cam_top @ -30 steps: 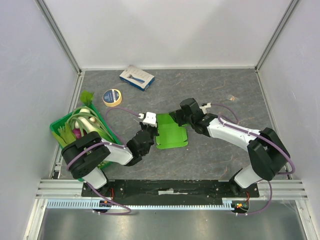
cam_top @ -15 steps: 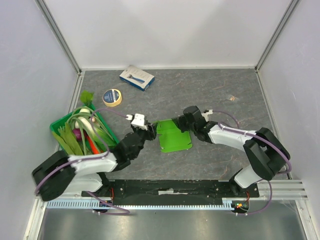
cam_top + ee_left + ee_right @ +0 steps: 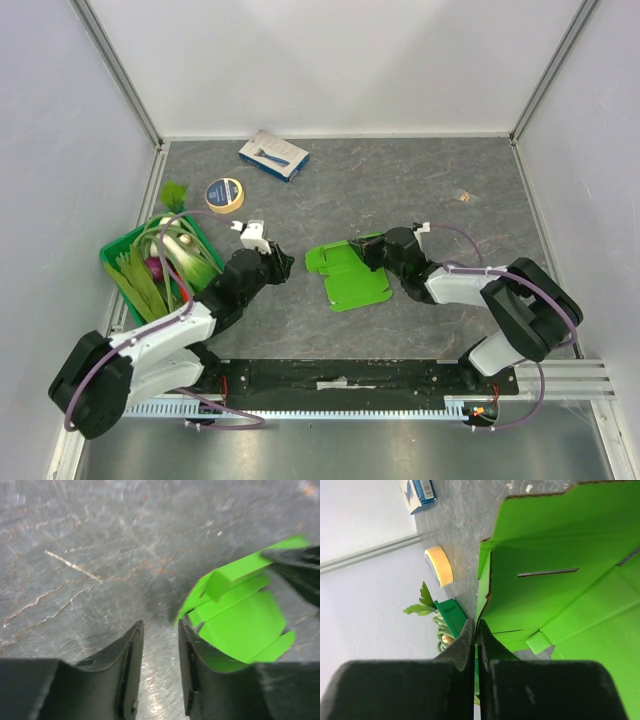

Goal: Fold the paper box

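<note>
The lime-green paper box (image 3: 348,276) lies partly unfolded on the grey table, its flaps raised at the far edge. My right gripper (image 3: 369,250) is shut on a flap edge at the box's far right side; the right wrist view shows the jaws (image 3: 476,625) pinching the thin card edge (image 3: 555,545). My left gripper (image 3: 283,262) is open and empty, just left of the box and apart from it. In the left wrist view the gripper (image 3: 159,630) has bare table between its fingers, and the box (image 3: 240,615) lies to the right.
A dark green crate (image 3: 119,250) with vegetables stands at the left edge. A yellow tape roll (image 3: 224,194) and a blue-and-white carton (image 3: 273,155) lie at the back left. White walls close in three sides.
My left gripper has let go of the box and drawn back to the left. My right gripper has pulled the box toward the right and near side, turning it.
</note>
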Controlling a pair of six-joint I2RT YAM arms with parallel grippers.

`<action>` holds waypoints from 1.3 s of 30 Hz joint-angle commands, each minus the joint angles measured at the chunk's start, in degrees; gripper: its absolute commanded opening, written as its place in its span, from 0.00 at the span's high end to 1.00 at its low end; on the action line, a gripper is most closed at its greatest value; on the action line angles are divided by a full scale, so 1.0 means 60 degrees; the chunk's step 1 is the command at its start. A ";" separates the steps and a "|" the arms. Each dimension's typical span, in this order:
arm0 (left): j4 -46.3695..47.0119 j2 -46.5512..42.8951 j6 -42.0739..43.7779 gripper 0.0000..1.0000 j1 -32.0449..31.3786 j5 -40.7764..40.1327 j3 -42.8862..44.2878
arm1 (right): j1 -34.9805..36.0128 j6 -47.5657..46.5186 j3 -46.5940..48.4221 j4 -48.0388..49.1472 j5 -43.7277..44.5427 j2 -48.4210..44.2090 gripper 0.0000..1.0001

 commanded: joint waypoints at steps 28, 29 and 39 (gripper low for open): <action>0.2921 0.4572 -0.0319 0.62 0.1232 0.4126 0.0786 | -0.0588 -0.2918 -0.0859 0.7021 -0.2195 0.2603 1.00; 0.3067 0.4834 -0.0348 0.63 0.1173 0.4171 0.0845 | -0.0603 -0.3107 -0.0918 0.6934 -0.2166 0.2530 1.00; 0.4633 0.5993 -0.0802 0.66 0.0558 0.4552 0.1344 | -0.0676 -0.3418 -0.0479 0.5761 -0.2459 0.2177 1.00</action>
